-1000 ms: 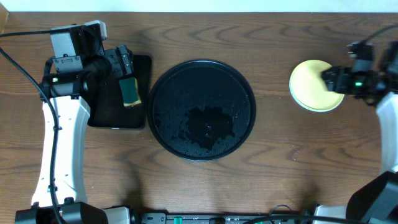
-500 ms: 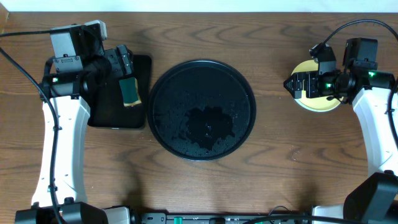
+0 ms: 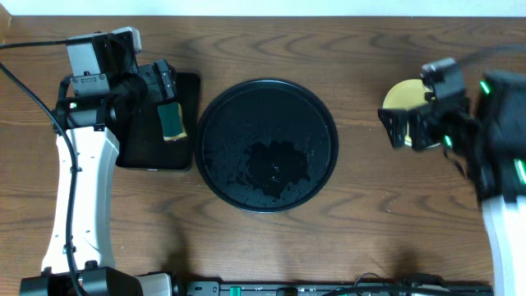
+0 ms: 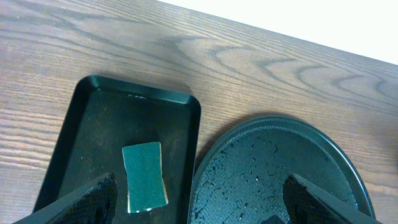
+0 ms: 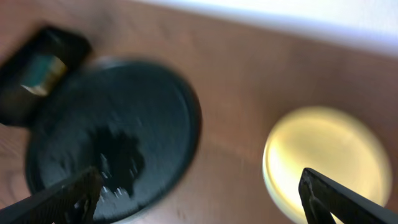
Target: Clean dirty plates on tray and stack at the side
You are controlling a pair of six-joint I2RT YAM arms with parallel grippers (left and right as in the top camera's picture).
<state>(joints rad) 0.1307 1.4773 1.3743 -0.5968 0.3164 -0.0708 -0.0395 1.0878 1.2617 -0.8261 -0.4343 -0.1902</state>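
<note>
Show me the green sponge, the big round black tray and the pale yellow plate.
Green rectangular sponge point(image 4: 144, 176): left wrist view, middle of top face.
Large round black tray point(image 3: 222, 115): overhead view, bare upper-left surface.
Pale yellow round plate point(image 5: 323, 165): right wrist view, centre, blurred.

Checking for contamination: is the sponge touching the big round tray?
Apart. The left wrist view shows the sponge inside the rectangular tray, its floor and wall separating it from the round tray.
</note>
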